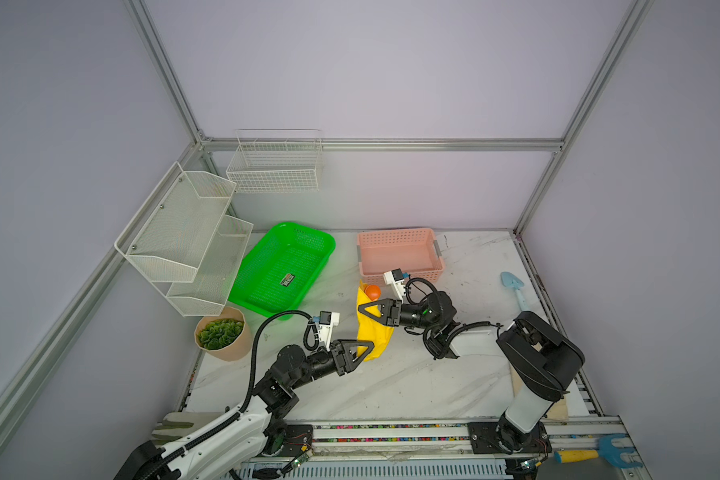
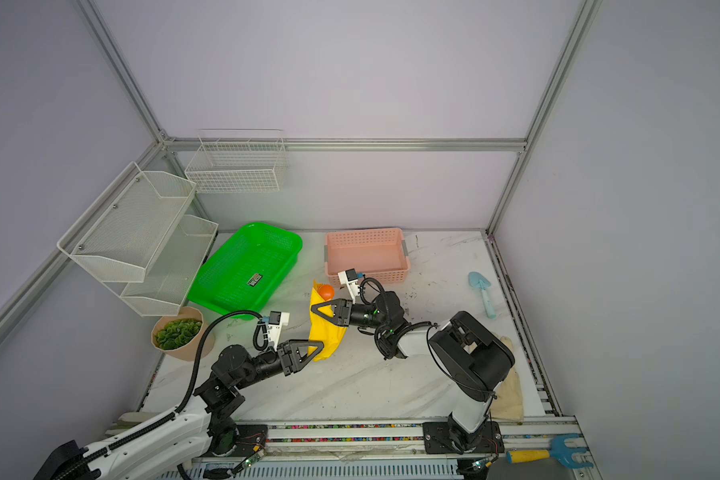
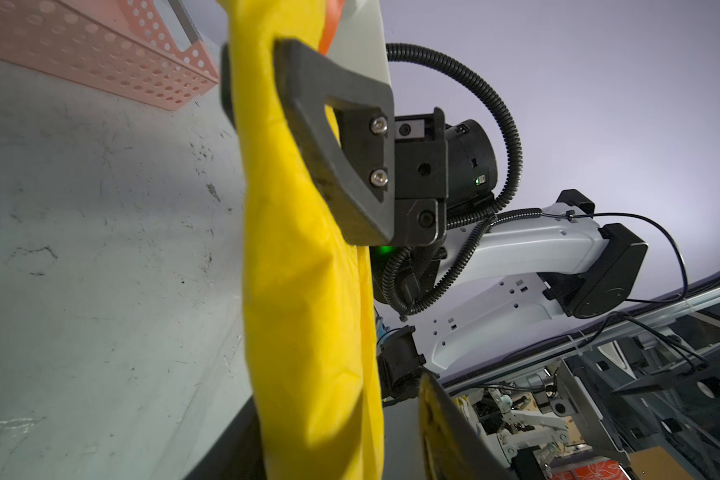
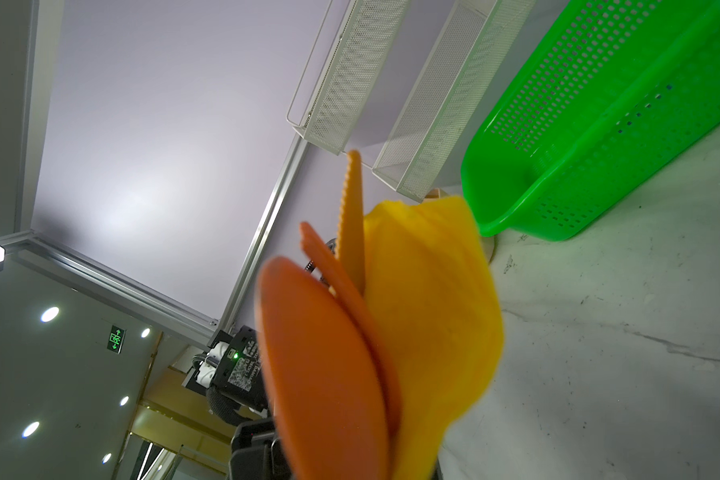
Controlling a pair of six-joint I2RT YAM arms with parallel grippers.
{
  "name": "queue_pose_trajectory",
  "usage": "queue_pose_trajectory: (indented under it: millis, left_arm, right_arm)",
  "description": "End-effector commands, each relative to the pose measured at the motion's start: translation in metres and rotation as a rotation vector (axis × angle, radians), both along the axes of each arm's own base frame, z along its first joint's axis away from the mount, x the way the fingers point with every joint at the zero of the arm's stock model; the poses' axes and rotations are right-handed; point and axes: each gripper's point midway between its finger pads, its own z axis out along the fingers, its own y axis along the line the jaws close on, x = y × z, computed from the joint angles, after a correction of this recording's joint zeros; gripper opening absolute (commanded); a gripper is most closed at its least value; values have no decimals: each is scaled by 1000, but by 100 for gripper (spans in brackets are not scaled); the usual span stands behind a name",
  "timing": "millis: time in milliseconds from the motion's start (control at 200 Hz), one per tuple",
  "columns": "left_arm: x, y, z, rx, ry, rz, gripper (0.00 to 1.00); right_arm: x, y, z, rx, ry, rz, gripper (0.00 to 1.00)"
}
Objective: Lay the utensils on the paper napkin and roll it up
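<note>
Utensils [image 4: 325,353] mostly hidden inside rolled paper napkin [image 1: 373,338]; only orange tips show at end nearest pink basket [image 1: 400,253]. Rt wrist view: they're blurred, cut by frame edge. Beige cloth [image 2: 510,399], far from basket, partly behind rt arm [image 2: 470,361].

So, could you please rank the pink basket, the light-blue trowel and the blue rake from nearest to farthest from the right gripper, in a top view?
From the right gripper:
1. pink basket, just behind it.
2. light-blue trowel, off to the right.
3. blue rake, front-right corner.
</note>
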Motion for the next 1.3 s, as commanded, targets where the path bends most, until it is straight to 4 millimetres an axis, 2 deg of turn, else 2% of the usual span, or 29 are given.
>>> queue_pose_trajectory:
  millis: [0, 235, 625, 675, 780, 950, 1120, 1295]
  left_arm:
    - [17, -1, 42, 0, -105, 52, 53]
    - [30, -12, 61, -20, -136, 2, 53]
    - [40, -15, 82, -6, -174, -16, 51]
    - [42, -17, 83, -2, -175, -25, 48]
    - [44, -20, 82, 0, -167, -55, 35]
    - [40, -24, 78, -3, -149, -97, 25]
    - [37, -23, 74, 5, -143, -103, 24]
    - [34, -24, 73, 12, -149, -119, 12]
  right_arm:
    - [-6, 3, 29, 32, -84, 4, 0]
    - [-9, 6, 34, 23, -100, 15, 0]
    - [-14, 7, 41, 16, -123, 24, 0]
    - [-15, 7, 43, 19, -127, 26, 0]
    - [-16, 6, 46, 19, -132, 25, 0]
    - [-16, 5, 48, 9, -145, 19, 0]
    - [-15, 6, 49, 10, -149, 21, 0]
    - [-16, 6, 53, 15, -157, 22, 0]
